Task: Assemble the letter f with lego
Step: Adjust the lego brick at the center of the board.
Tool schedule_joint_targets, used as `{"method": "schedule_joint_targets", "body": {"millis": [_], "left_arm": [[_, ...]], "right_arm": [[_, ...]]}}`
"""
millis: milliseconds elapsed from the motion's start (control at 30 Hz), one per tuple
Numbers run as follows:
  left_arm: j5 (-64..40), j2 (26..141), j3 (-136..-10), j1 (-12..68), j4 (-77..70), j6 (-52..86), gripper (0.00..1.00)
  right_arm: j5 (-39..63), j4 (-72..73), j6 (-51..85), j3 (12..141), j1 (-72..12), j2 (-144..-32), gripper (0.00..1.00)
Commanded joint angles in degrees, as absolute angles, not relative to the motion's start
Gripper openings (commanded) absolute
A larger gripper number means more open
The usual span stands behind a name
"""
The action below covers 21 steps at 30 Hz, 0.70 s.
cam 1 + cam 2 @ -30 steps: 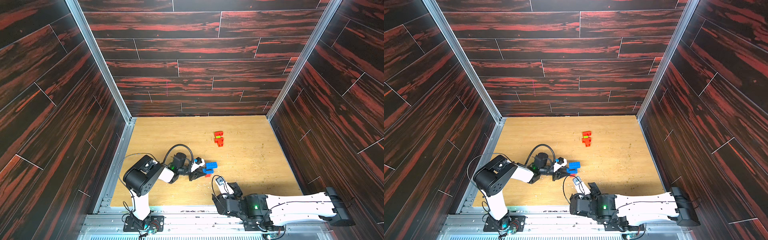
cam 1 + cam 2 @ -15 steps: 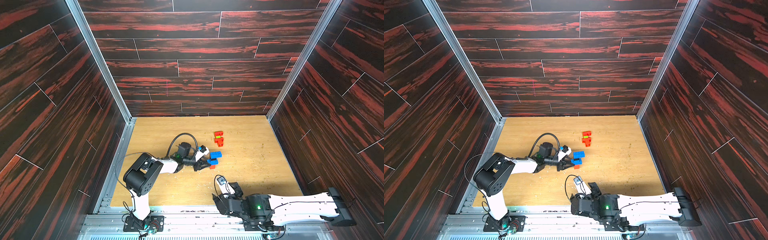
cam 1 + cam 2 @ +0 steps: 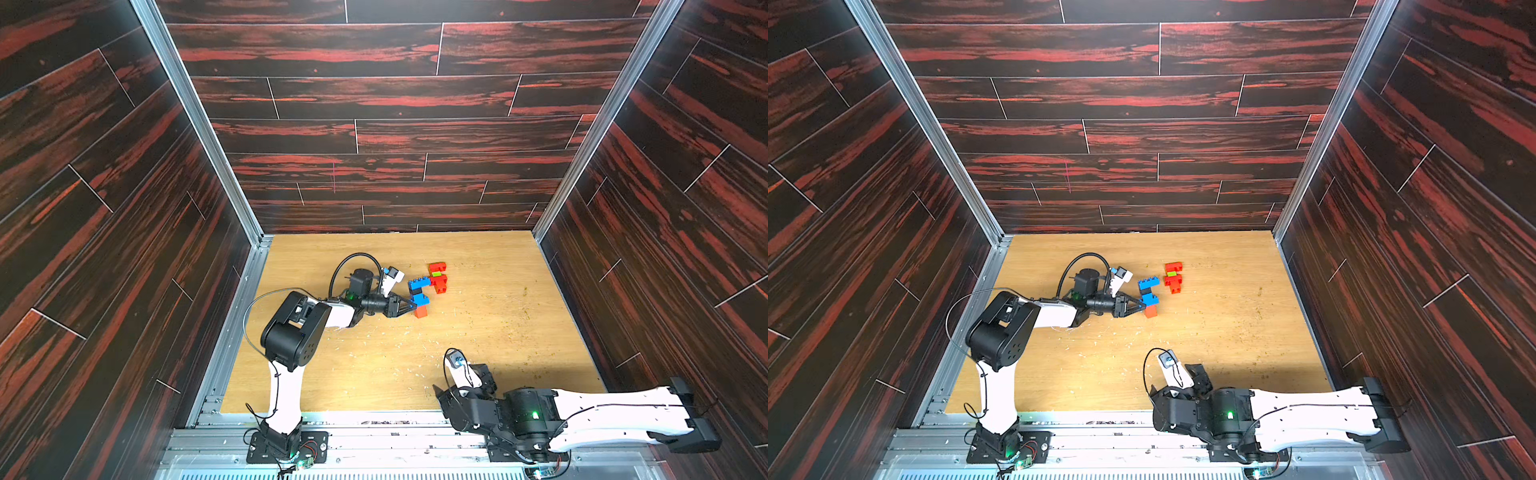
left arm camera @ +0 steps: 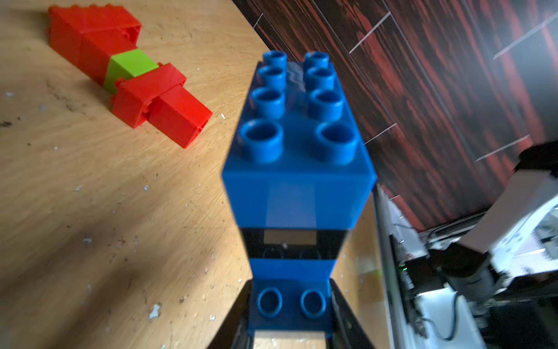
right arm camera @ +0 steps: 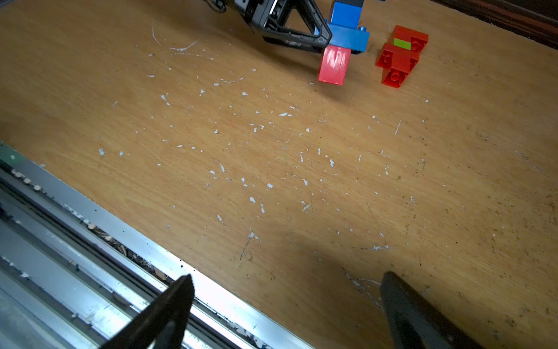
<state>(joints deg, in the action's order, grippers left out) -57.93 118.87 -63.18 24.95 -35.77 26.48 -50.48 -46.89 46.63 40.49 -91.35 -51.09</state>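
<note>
The left tool is clamping the blue-black-red stack beside the red-green piece, not yet joined; the right tool is waiting wide open, empty.

**My 4 cameras**

My 2 top views look down from high over the near edge, taking in the whole table and back wall. My left wrist camera sits tight behind the blue stack. My right wrist camera looks low across the table from well back. All 4 views share the red cluster.
</note>
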Motion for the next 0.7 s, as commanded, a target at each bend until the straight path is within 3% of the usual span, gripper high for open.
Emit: {"method": "schedule_joint_targets", "body": {"millis": [0,367,667], "left_arm": [[-62.00,119.88,-65.48,24.96,-40.22,37.03,0.00],[-61.92,123.81,-67.68,24.96,-45.52,52.23,0.00],[-59.57,125.87,-68.89,24.87,-44.89,56.40,0.00]], "right_arm": [[-52.32,-51.90,48.87,42.86,-91.79,-49.95,0.98],[-54.26,-55.35,51.03,45.34,-92.02,-49.70,0.98],[-55.28,-55.89,51.60,47.01,-92.27,-52.82,0.98]]}}
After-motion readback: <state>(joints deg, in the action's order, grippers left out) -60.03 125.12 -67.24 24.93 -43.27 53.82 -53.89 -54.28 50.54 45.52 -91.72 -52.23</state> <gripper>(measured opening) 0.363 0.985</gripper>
